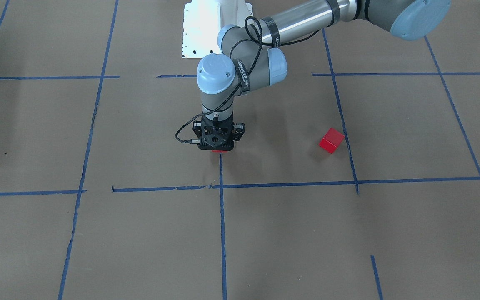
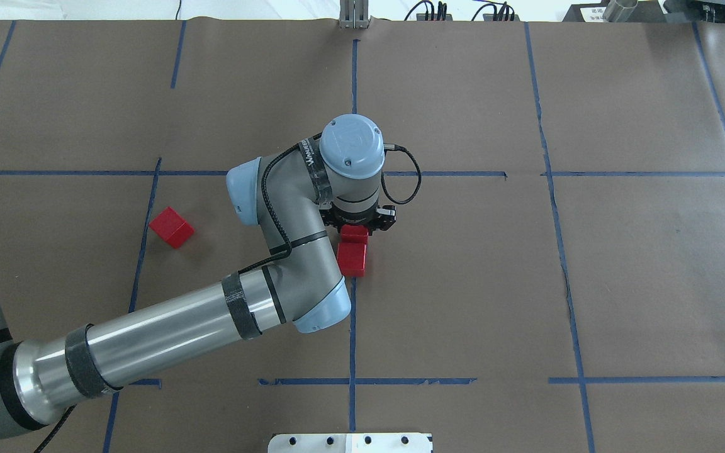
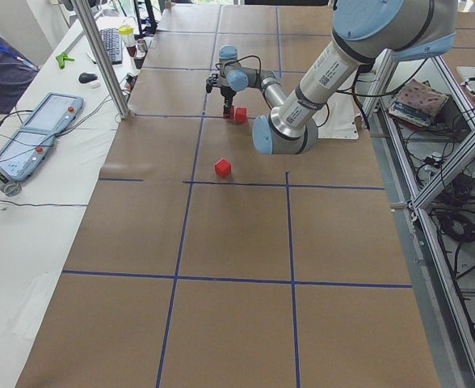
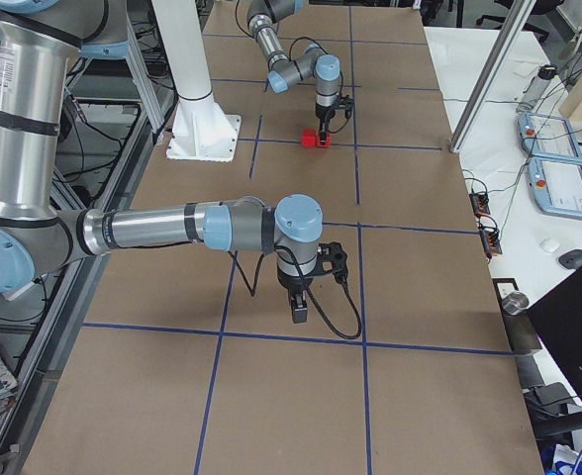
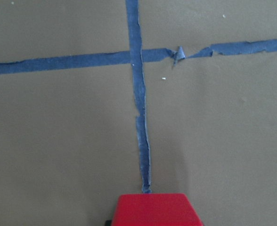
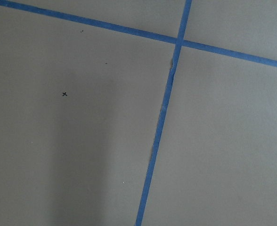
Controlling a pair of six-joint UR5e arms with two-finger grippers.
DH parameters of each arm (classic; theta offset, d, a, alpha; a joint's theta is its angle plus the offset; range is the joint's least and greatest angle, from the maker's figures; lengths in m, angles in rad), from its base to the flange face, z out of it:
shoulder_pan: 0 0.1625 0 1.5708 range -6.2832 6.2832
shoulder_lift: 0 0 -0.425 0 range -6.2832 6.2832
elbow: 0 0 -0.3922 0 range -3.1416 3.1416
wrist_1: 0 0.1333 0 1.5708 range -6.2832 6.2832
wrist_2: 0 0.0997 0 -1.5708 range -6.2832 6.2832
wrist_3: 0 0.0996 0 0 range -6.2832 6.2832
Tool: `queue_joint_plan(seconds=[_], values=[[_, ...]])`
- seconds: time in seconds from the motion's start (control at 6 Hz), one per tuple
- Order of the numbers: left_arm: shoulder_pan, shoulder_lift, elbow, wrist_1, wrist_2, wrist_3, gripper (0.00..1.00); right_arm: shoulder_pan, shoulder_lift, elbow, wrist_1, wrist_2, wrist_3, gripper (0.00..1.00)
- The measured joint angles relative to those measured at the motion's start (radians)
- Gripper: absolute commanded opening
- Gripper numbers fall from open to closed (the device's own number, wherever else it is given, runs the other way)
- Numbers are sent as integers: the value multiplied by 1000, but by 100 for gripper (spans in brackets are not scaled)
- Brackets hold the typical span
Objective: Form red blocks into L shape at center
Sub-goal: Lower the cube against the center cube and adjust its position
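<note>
The left hand [image 1: 218, 148] pointed down over a block [image 2: 354, 233], its jaws closed on it. A second block [image 2: 351, 259] lay just beside the hand.

The left arm [image 2: 167, 340] and right arm [image 4: 152, 230] share silver tubes, grey joints and pale blue caps. Above the left arm's black pincer [image 1: 217, 141], small screws dot the cap [image 2: 350, 145], a white-lettered black band [image 2: 312, 171] wraps the wrist and a black cable [image 2: 418, 179] loops.
</note>
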Motion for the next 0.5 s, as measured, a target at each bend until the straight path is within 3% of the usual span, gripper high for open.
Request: queue_joint_plan(seconds=[0.5], values=[[3,9,-8,0,0,0,23,0,0,0,0,0,0,100]])
